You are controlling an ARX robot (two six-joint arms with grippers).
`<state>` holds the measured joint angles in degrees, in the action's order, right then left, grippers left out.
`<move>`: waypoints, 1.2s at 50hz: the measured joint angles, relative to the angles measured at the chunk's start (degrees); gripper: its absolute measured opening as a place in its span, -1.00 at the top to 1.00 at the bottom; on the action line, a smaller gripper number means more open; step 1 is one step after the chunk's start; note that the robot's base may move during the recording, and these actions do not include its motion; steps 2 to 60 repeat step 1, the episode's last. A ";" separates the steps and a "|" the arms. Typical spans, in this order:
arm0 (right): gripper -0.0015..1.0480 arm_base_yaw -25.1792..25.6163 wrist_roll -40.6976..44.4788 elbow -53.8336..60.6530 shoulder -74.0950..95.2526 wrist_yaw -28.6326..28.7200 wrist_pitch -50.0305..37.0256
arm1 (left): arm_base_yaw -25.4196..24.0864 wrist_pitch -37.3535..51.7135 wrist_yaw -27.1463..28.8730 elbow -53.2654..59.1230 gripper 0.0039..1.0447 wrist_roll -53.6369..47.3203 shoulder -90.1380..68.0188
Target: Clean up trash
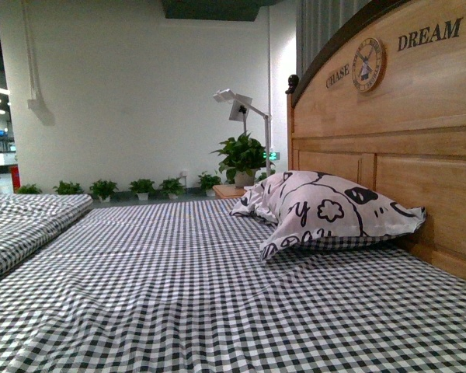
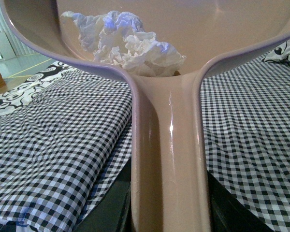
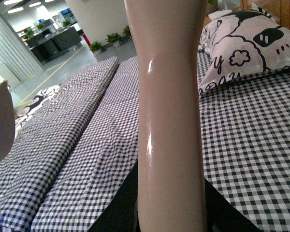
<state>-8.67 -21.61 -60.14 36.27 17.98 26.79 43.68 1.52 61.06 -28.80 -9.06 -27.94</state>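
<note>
I judge the step in hand to be carrying the trash (image 2: 130, 41) off to wherever it gets dumped, and the way to do it well is to keep the dustpan (image 2: 193, 34) level or tipped slightly back, so the light paper stays put. The crumpled white wad sits in the upper middle of the left wrist frame, inside the pan, right where the scoop narrows into the handle (image 2: 166, 159).

My left hand grips that handle at the lower edge of the frame; the fingers are hidden, but the pan hangs clear above the checked bedsheet (image 2: 53, 159), so I take it as clamped. My right hand holds a second pale handle (image 3: 171, 121), running up the centre of its frame, raised over the bed with the pillow (image 3: 241, 48) at upper right.
</note>
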 joint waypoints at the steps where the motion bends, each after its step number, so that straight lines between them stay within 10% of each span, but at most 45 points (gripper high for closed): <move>1: 0.65 0.00 0.00 0.00 0.00 0.00 0.00 | 0.00 0.00 0.00 0.00 0.52 0.00 0.00; 60: 0.65 0.00 0.00 0.00 0.00 0.00 0.00 | 0.00 0.00 0.00 0.00 0.52 0.00 0.00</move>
